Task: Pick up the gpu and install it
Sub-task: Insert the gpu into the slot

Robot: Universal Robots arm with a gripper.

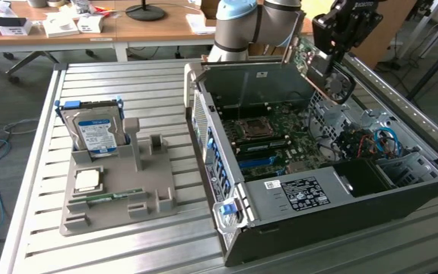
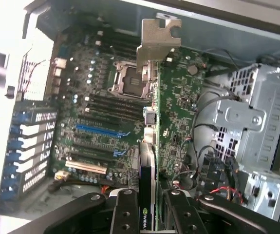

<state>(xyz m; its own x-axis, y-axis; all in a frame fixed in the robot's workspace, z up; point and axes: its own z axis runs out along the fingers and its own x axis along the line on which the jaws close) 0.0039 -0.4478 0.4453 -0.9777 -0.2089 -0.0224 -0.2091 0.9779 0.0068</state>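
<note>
The pincer (image 1: 335, 52), clamped on the gpu (image 1: 321, 71), hangs at the exterior view's upper right, holding the card on edge above the open computer case (image 1: 303, 194) and its motherboard (image 1: 272, 137). A hard drive (image 1: 97, 131) stands on the desk (image 1: 128, 251), well to the left.

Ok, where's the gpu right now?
The gpu hangs in the gripper at the exterior view's upper right, above the far end of the open computer case, over its motherboard.

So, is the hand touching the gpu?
Touching. The wrist view shows the hand clamped against both faces of the gpu, with no gap.
</note>
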